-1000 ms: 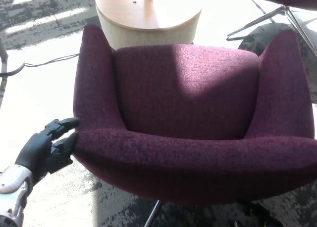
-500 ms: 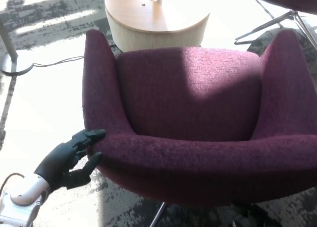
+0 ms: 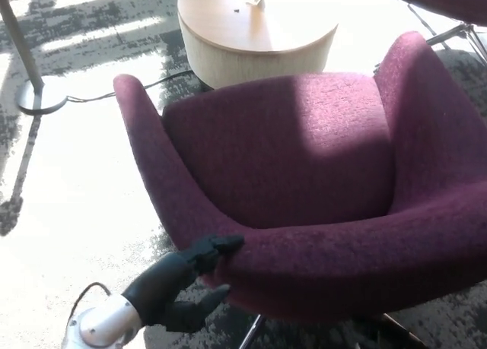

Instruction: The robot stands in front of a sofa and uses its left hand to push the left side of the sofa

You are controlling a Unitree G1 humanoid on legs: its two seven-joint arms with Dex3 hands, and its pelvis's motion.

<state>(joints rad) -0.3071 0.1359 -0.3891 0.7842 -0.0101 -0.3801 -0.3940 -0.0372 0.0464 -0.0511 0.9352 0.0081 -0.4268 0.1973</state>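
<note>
The left robot hand (image 3: 186, 277) is at the lower left of the head view, placed against the near left corner of the sofa (image 3: 304, 174). Its upper fingers (image 3: 221, 245) lie extended along the upholstered rim, and the thumb sits lower, under the edge of the padding. The fingers are spread and hold nothing; contact is by flat pressure against the fabric, not by a grip. The right robot hand does not show.

The sofa is a single-seat piece in dark purple woven fabric. It extends from the robot hand upward and to the right, filling most of the view. Its left arm rises directly beyond the fingers; its seat lies to the right of them. It stands skewed in the view, the left arm slanting away from the hand.

Step in hand, as judged: the push on the left side is in progress, with contact made.

Next move, as judged: keep the palm pressed to the corner and drive forward and to the right, holding the fingers clear of the underside so they do not slip beneath the padding.

Beyond the sofa stands a round wooden table (image 3: 259, 37), and far to the upper left of the hand a lamp base (image 3: 38, 98) with its cable (image 3: 129, 89).

No brand, label or legible writing is visible.
</note>
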